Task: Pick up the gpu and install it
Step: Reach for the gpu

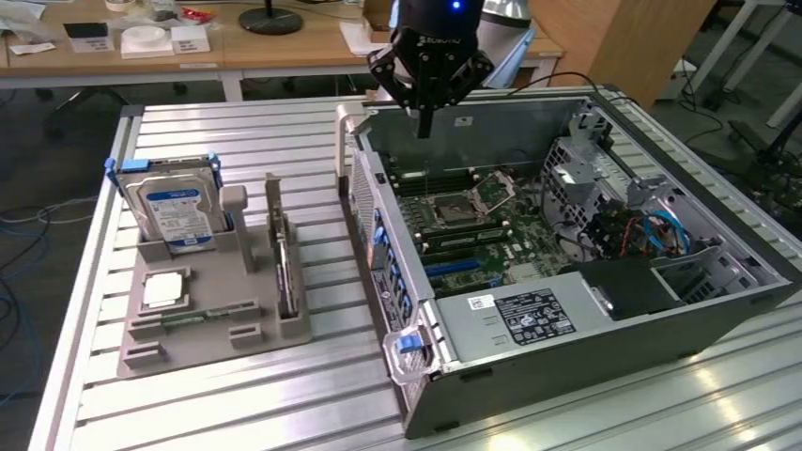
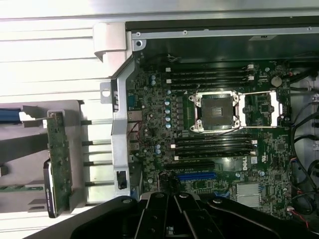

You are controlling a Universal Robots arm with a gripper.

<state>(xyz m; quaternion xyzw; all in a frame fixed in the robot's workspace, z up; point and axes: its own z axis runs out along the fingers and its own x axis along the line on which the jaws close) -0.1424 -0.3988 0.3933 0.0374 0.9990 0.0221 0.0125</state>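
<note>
Claw (image 1: pixel 424 120) clenched, empty, hanging over motherboard in open computer case (image 1: pixel 626 348). Task's gpu (image 1: pixel 285 268) stands on edge in gray holder (image 1: pixel 188 343), on bench (image 1: pixel 251 413) toward exterior view's left edge, just beside case. Judgement: light, stiff but fragile card. Better take by bare upper edge, away from fan, with gentle squeeze.

A robotics lab or test workshop is indicated. A worktable (image 1: pixel 251 132) built of ribbed aluminium profiles is seen, on which an open computer tower (image 1: pixel 701 310), its motherboard (image 2: pixel 149 114) exposed, is laid beside a grey moulded parts fixture (image 1: pixel 201 329). A robot arm (image 1: pixel 433 23) is seen above the tower. Wooden desks (image 1: pixel 251 54) strewn with small boxes (image 1: pixel 148 39) are set behind, and loose cables (image 1: pixel 15 221) are left on the floor.
</note>
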